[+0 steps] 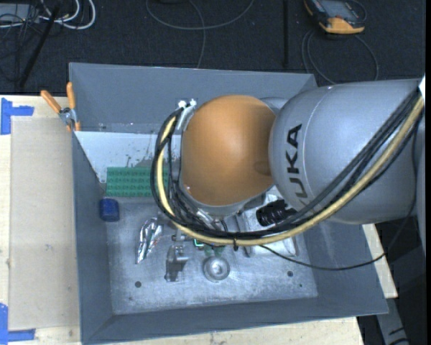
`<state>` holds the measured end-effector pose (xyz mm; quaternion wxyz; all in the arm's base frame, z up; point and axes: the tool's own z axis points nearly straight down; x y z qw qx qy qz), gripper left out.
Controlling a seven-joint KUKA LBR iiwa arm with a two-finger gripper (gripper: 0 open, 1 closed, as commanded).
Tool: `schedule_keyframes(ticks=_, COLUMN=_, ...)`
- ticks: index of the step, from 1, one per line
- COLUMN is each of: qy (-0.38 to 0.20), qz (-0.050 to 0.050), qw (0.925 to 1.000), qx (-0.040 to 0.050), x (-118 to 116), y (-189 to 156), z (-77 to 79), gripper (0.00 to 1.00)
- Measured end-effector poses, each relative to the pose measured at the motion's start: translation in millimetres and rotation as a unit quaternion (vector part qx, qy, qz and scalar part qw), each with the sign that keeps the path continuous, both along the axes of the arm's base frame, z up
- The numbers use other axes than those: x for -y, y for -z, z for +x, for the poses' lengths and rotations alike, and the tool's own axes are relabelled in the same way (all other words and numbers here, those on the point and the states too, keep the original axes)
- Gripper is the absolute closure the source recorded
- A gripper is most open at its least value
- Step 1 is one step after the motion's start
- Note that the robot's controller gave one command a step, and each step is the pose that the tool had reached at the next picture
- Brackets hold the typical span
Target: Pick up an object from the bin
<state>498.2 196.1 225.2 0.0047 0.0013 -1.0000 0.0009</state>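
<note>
My gripper [205,228] points down into the middle of the bin, mostly hidden under the arm's orange dome. Just below it lie a round silver metal piece [217,268] and a small grey metal part [176,260]. A crumpled silver foil-like thing [147,239] lies a little to the left of these. A bit of green [201,244] peeks out right under the gripper; what it belongs to is hidden. A black cylindrical thing [273,212] lies to the gripper's right, on something white.
A green studded plate [129,182] lies against the bin's sloping left wall, and a small blue block [109,208] sits just below it. The arm and its cables cover the bin's right half.
</note>
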Motion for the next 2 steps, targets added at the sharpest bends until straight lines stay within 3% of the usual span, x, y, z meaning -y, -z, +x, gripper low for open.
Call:
schedule_keyframes(ticks=1, qy=-0.022, qz=0.0, qw=0.9998, qx=0.0015, x=18, y=57, z=31.2, gripper=0.0)
schedule_keyframes(ticks=2, qy=0.071, qz=0.001, qw=0.9975, qx=0.0042, x=8, y=154, z=62.5, gripper=0.0)
